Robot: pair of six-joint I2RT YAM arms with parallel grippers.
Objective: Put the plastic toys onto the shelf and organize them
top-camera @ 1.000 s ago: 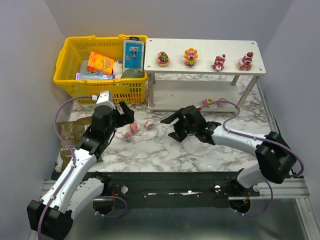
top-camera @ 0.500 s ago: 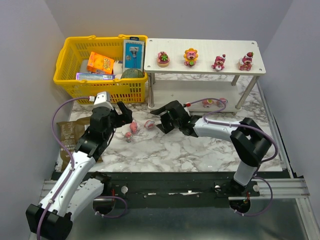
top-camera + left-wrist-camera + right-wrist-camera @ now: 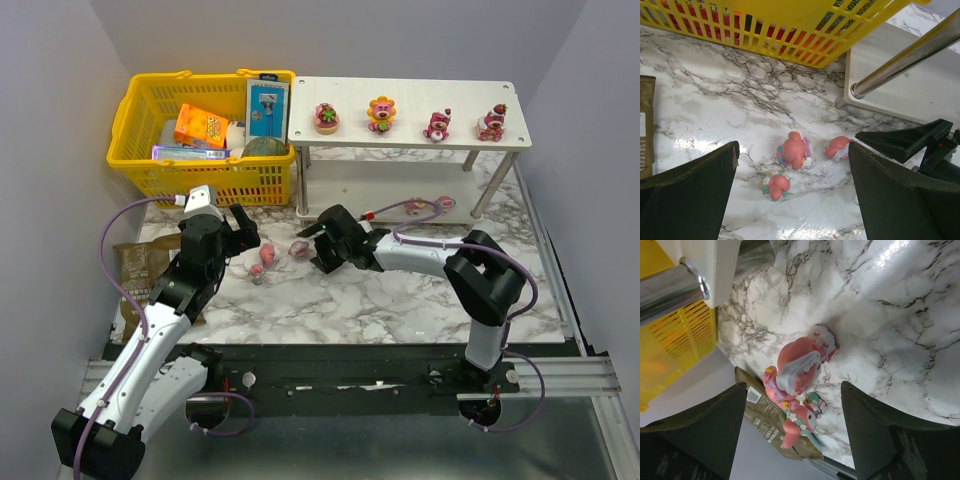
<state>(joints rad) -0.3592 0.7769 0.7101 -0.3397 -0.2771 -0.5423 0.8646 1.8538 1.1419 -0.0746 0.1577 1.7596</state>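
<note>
Over marble tabletop (image 3: 900, 330), right tool (image 3: 793, 385) gapes empty before pink toy (image 3: 797, 362).

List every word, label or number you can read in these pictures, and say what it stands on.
No text here can be read.
Print on the orange box in the yellow basket: too blurred.
Print on the blue-and-white card pack: too small.
White label on the brown pouch: too small.
</note>
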